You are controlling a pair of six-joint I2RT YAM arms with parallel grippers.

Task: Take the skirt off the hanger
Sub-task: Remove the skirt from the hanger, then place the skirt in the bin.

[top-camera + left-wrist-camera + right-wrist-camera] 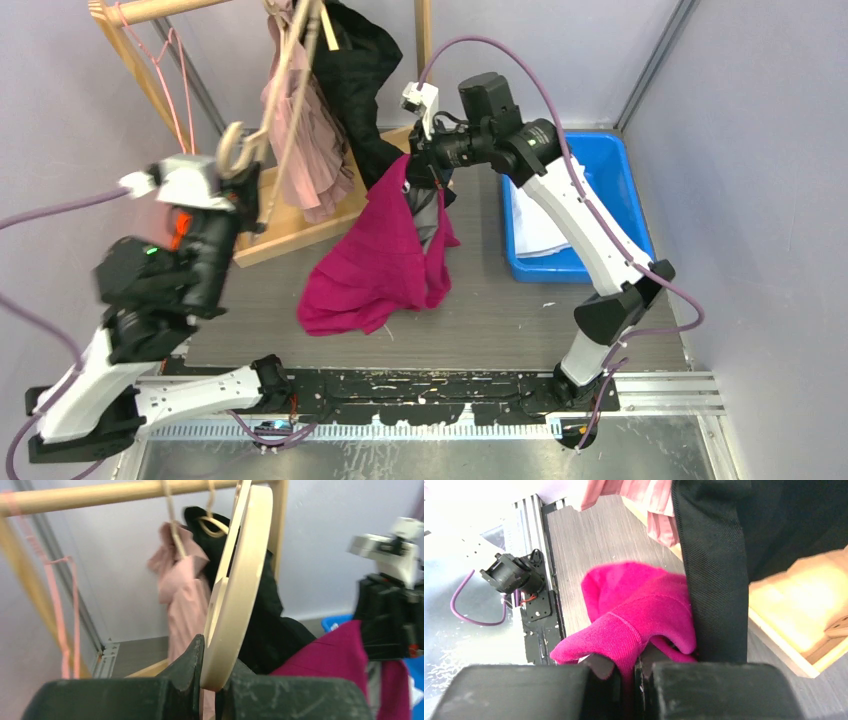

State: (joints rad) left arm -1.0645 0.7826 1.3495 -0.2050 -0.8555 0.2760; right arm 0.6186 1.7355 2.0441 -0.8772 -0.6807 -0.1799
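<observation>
Magenta skirt (pixel 385 255) hangs mid-table from the right gripper (pixel 634 667), which is pinched tight on its edge. The left gripper (pixel 212 680) clamps the hanger (pixel 240 580). That thin pinch could slip, or the skirt could snag the black garment (pixel 355 70) beside it.

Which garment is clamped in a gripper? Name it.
The magenta skirt, pinched by the right gripper; the pink garment and black garment hang from the rack.

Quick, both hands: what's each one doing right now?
Left hand: closed on the wooden hanger.
Right hand: closed on the magenta skirt.
</observation>
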